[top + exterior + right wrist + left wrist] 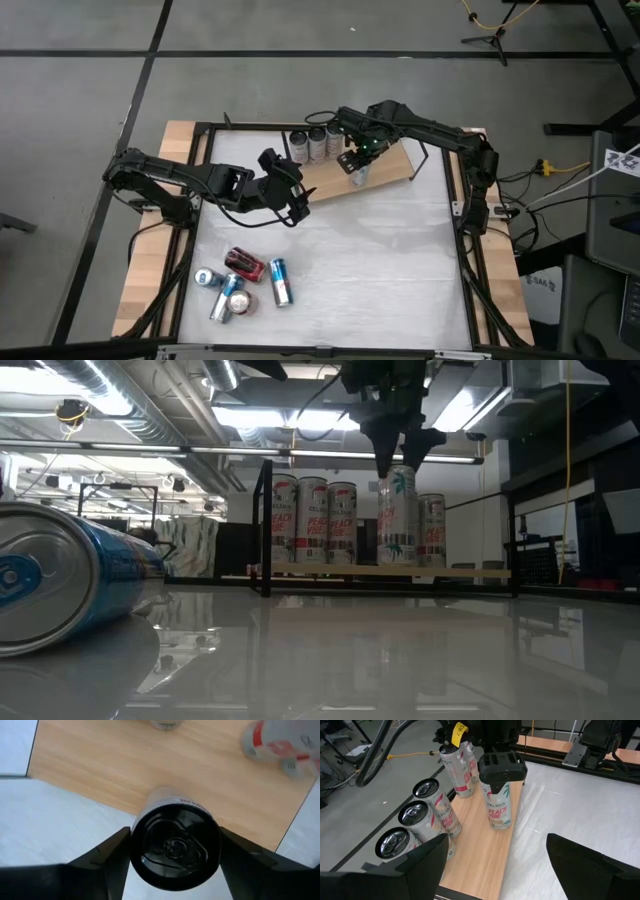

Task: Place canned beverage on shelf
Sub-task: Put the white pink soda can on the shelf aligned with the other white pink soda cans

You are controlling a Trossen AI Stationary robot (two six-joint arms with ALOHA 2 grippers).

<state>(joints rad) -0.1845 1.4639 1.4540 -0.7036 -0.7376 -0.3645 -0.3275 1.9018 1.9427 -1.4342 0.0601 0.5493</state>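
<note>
In the high view's upper centre, the right gripper straddles an upright Celsius can on the shelf, grip uncertain; it should lift clear vertically, avoiding neighbouring cans.

Blue can cut off at frame edge — blurred, label unreadable

Dark jointed arms, black cables
</note>
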